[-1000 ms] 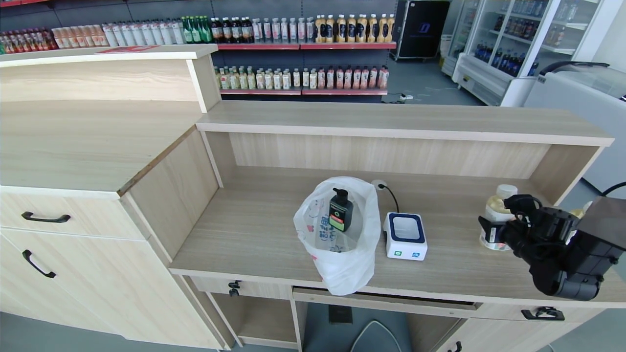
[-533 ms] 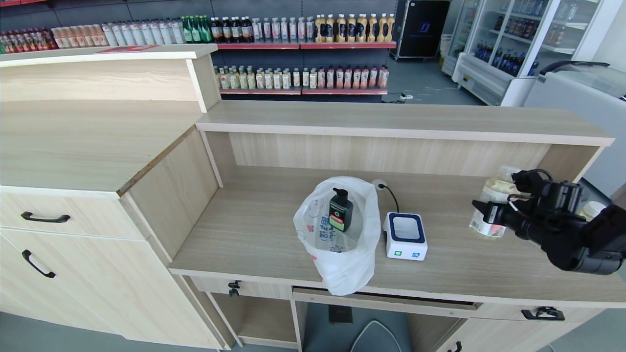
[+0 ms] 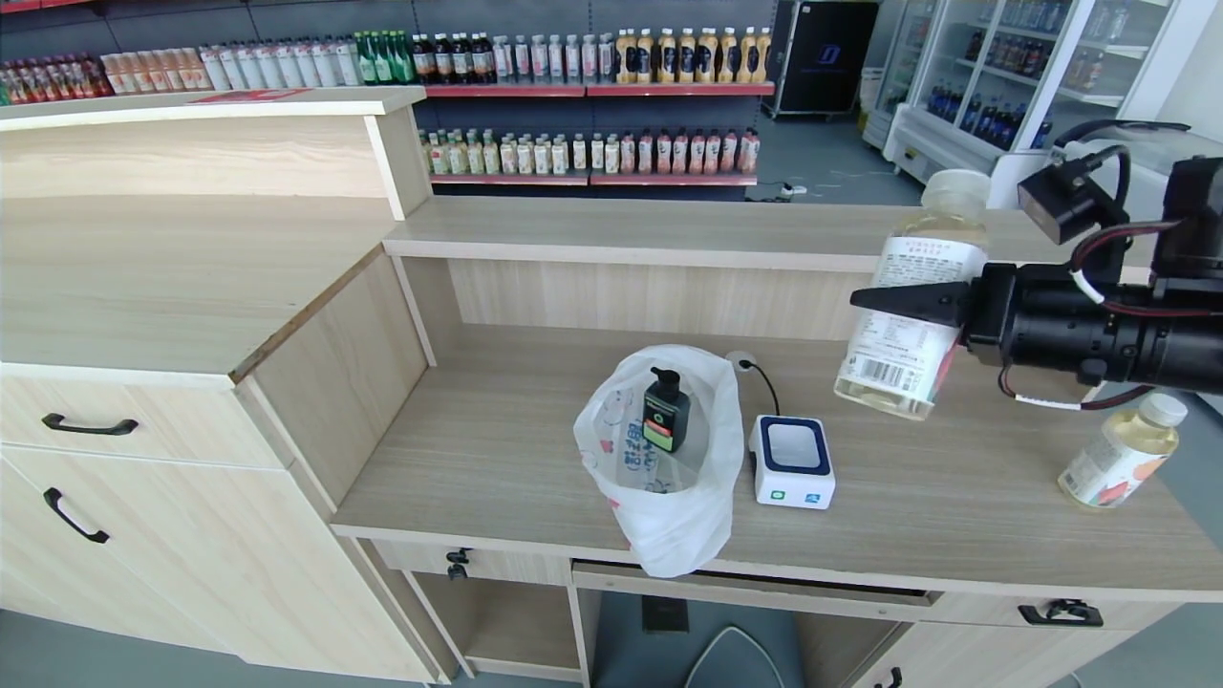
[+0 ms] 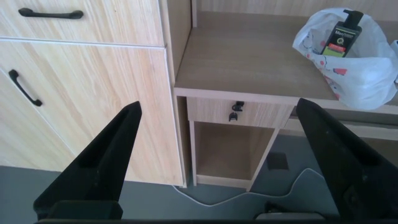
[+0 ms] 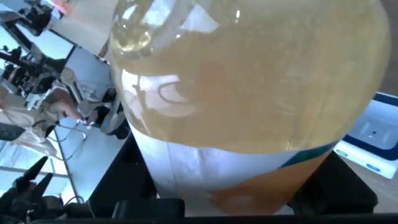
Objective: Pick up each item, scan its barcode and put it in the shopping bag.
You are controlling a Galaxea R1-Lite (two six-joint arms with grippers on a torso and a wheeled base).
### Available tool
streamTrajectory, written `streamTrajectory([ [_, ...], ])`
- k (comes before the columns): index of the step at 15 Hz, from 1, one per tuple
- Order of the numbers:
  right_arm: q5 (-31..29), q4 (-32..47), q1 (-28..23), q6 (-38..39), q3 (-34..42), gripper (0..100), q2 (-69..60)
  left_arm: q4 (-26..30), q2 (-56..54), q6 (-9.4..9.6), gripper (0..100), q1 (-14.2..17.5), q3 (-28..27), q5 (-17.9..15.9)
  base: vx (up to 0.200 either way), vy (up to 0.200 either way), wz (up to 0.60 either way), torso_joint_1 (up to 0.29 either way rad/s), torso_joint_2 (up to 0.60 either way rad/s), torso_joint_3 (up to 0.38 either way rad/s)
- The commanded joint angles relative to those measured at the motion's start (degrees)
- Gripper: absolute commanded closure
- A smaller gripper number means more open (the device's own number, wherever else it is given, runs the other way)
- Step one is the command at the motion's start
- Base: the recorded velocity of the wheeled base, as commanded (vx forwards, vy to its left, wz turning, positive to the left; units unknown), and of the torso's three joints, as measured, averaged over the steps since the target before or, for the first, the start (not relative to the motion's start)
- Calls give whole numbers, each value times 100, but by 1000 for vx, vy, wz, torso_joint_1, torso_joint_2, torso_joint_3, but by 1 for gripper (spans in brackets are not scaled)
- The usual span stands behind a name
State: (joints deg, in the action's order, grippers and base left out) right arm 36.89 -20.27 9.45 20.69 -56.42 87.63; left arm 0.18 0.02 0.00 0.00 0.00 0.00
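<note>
2 bottles of pale yellow drink are out here. 1 of them, the big bottle (image 3: 908,287), is up in the air in my right tool (image 3: 900,311), which is squeezed tight on its white label. It hangs high over the surface (image 3: 478,449), above and to the right of the white scanner (image 3: 791,461). The other 1, the small bottle (image 3: 1118,454), stands on the surface near the right end. My left tool (image 4: 219,107) is spread wide with nothing in it, held back from the drawers (image 4: 50,25) in front.

I think the job now is the scan. The barcode (image 3: 884,371) sits low on the label. So I should bring the big bottle down over the scanner's glass and turn the stripes to face it. I should go slow and hold tight so it does not slip.

The shopping bag (image 3: 611,420) stands open just beside the scanner, on its left. Inside it is 1 dark pump bottle (image 3: 666,413), standing up.
</note>
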Motion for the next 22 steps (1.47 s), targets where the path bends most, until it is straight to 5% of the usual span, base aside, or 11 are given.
streamTrajectory([
  [1,108,516,927,137,61,100,-1107,-1,-2,0,0,0,0,0,0,0,0,0,0,0],
  [7,152,788,1736,-65,412,100,-1547,-1,-2,0,0,0,0,0,0,0,0,0,0,0],
  [11,240,1526,1903,-917,931,100,-2048,-1,-2,0,0,0,0,0,0,0,0,0,0,0],
  [18,539,1887,1894,-838,825,100,-2285,-1,-2,0,0,0,0,0,0,0,0,0,0,0],
  [22,697,1860,1903,14,474,100,-2206,-1,-2,0,0,0,0,0,0,0,0,0,0,0],
])
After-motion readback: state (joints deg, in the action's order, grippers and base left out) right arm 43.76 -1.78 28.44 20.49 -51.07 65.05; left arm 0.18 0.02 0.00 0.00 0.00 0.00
